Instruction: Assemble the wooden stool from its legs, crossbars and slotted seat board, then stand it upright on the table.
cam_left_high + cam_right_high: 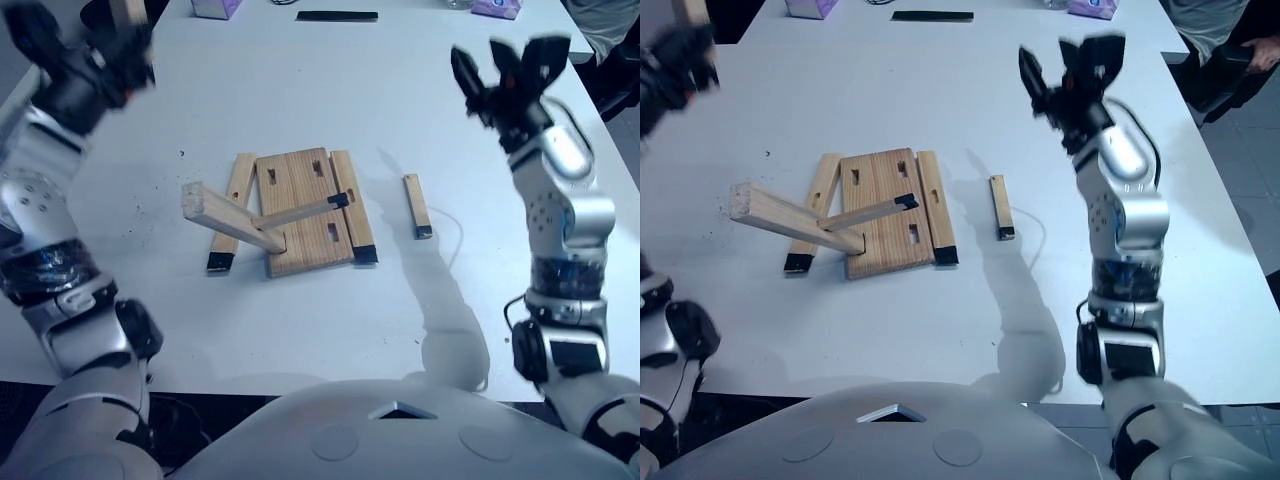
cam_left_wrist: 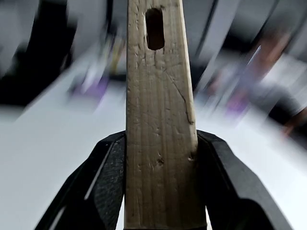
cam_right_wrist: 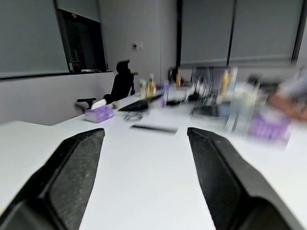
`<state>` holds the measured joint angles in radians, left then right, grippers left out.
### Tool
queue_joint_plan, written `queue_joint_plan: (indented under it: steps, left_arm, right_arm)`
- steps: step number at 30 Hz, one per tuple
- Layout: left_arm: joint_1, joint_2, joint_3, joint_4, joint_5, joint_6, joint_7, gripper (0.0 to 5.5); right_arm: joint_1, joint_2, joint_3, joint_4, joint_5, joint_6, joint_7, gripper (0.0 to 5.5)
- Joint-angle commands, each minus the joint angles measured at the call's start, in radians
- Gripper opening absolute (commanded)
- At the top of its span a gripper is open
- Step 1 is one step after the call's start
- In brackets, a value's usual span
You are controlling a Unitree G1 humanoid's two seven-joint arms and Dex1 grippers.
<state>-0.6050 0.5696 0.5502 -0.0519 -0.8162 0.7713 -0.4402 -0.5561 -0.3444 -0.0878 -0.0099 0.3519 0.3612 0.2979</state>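
The slotted seat board point(image 1: 300, 190) lies flat mid-table. One leg point(image 1: 228, 214) is plugged into its near corner and leans to the left, with a thin crossbar point(image 1: 300, 211) resting against it. Two more legs lie flat along the board, one on its left side point(image 1: 236, 196) and one on its right side point(image 1: 355, 205). A short crossbar point(image 1: 417, 205) lies alone further right. My left gripper point(image 1: 118, 48) is raised high at the far left, shut on a slotted wooden leg point(image 2: 160, 120). My right gripper point(image 1: 505, 62) is held high at the right, open, its fingers point(image 3: 76, 177) with nothing between them.
A black bar point(image 1: 337, 16) and two purple boxes point(image 1: 215, 8) point(image 1: 497, 8) sit at the table's far edge. The thin shadow of my right arm's cable point(image 1: 452, 236) curves beside the short crossbar. Bare white tabletop point(image 1: 300, 100) surrounds the parts.
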Motion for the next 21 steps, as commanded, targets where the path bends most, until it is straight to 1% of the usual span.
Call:
queue_joint_plan:
  steps: [1,4,6,7,10,12,14,17,21]
  left_arm:
    - [-0.16,0.005,-0.015,-0.077,-0.178,0.047,-0.05,2.06]
    - [-0.289,0.006,-0.05,-0.076,-0.282,0.074,-0.093,2.06]
    - [-0.314,-0.001,-0.106,-0.103,-0.327,0.101,-0.145,2.06]
    - [-0.306,-0.004,-0.132,-0.123,-0.344,0.115,-0.164,2.06]
    - [-0.242,0.005,-0.195,-0.165,-0.365,0.15,-0.218,2.06]
    - [-0.185,0.02,-0.233,-0.176,-0.337,0.145,-0.271,2.06]
    - [-0.129,0.053,-0.274,-0.185,-0.291,0.12,-0.357,2.06]
    - [-0.071,0.103,-0.313,-0.181,-0.221,0.073,-0.476,2.06]
    - [-0.074,0.125,-0.358,-0.104,-0.133,-0.002,-0.589,2.06]
  right_arm:
    - [-0.253,0.016,-0.064,0.132,0.138,0.039,0.125,3.18]
    - [-0.348,0.031,-0.149,0.155,0.287,0.09,0.179,3.18]
    - [-0.369,0.035,-0.182,0.13,0.362,0.131,0.193,3.18]
    - [-0.374,0.035,-0.19,0.119,0.391,0.15,0.203,3.37]
    - [-0.351,0.021,-0.187,0.055,0.472,0.209,0.267,3.84]
    - [-0.323,0.001,-0.181,0.012,0.529,0.263,0.327,4.19]
    - [-0.305,-0.031,-0.172,-0.028,0.576,0.325,0.381,4.24]
    - [-0.327,-0.083,-0.144,-0.031,0.608,0.394,0.467,4.24]
    - [-0.364,-0.158,-0.102,-0.022,0.58,0.424,0.561,4.24]
